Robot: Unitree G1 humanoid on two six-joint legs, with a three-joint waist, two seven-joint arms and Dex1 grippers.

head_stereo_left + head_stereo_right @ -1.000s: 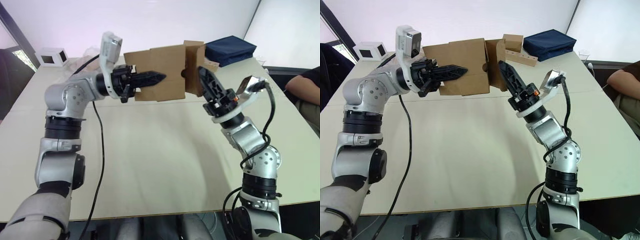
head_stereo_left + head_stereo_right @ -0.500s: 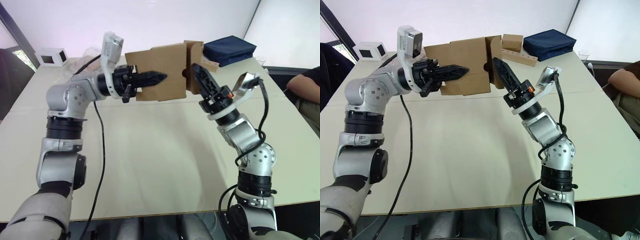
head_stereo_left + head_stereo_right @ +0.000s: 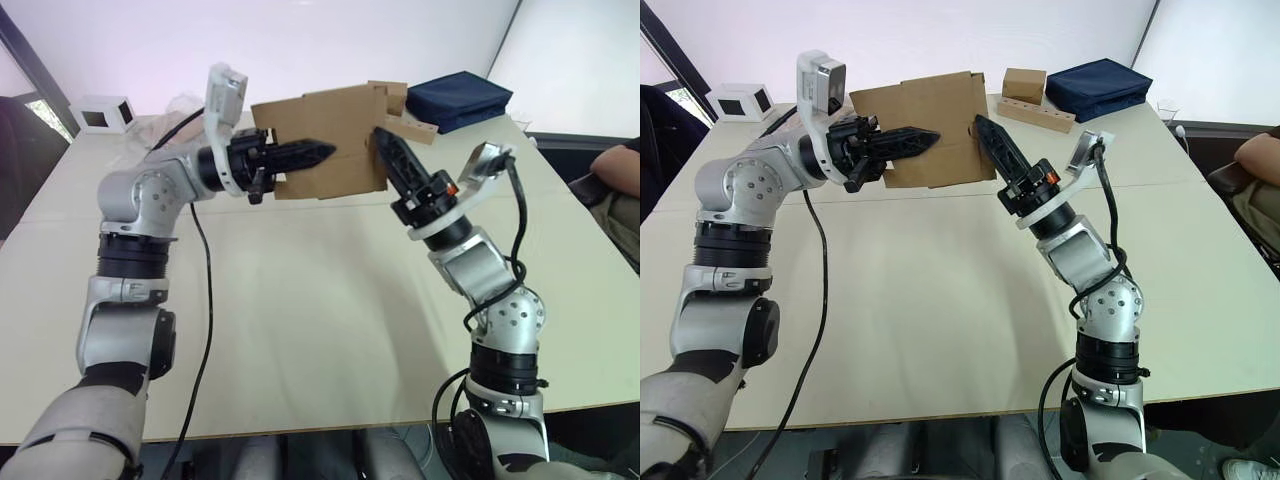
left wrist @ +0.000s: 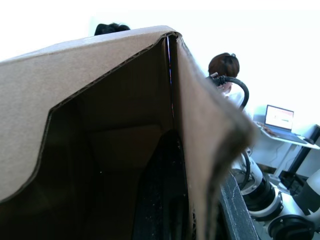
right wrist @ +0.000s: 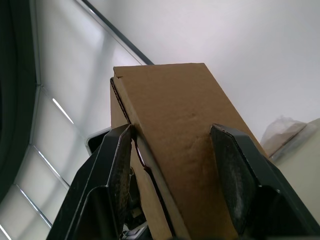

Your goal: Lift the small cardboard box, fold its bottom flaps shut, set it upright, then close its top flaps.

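Observation:
The small cardboard box hangs on its side above the far half of the table. My left gripper is shut on its front wall, with one black finger inside the carton. The top flaps at the box's left end stand open. At the right end the bottom flaps lie folded in against the carton. My right gripper is open and pressed up against that end, its fingers spread on either side of the cardboard.
At the back of the table a brown box sits on a long cardboard strip, beside a navy bag. A white box with dark windows stands far left. A person's arm rests at the right edge.
My right gripper has moved slightly left against the box's right end. The flap that stuck out there is now folded flat. The left gripper has held the box nearly still.

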